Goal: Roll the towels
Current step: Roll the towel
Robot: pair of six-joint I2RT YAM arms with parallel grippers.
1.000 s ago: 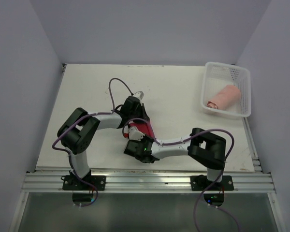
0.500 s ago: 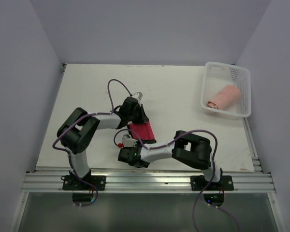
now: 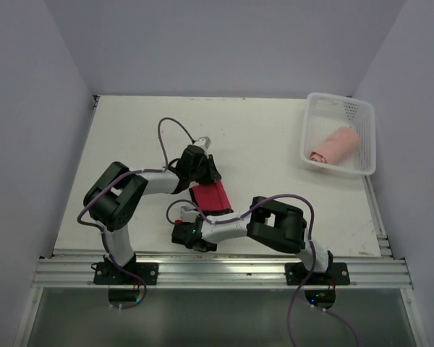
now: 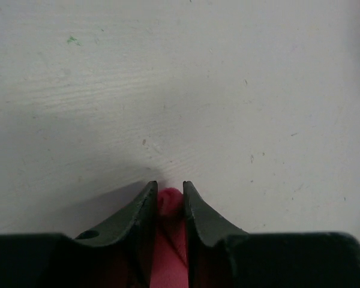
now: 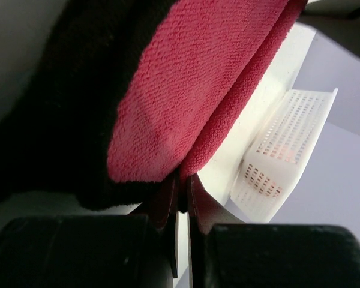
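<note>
Cloth (image 3: pixel 211 195) | loose between left pincer (image 4: pixel 170 188) | right pincer (image 5: pixel 181 179) nips edge

The table (image 3: pixel 275 137) carries two groups, well apart.

Far right corner: a basket (image 3: pixel 367 141) stands at the table's right edge. A towel (image 3: pixel 335 144) lies inside it, angled across the basket floor.

Near centre, slightly left: a cloth (image 3: pixel 210 195) sits between the two grippers. The left gripper (image 3: pixel 202 182) is at the cloth's far end and is releasing a fold of it. The right gripper (image 3: pixel 195 215) is at the near right corner and pinches the cloth's edge.

The left arm (image 3: pixel 119 195) reaches in from the near left. The right arm (image 3: pixel 275 224) reaches in from the near right, running along in front of the cloth.
</note>
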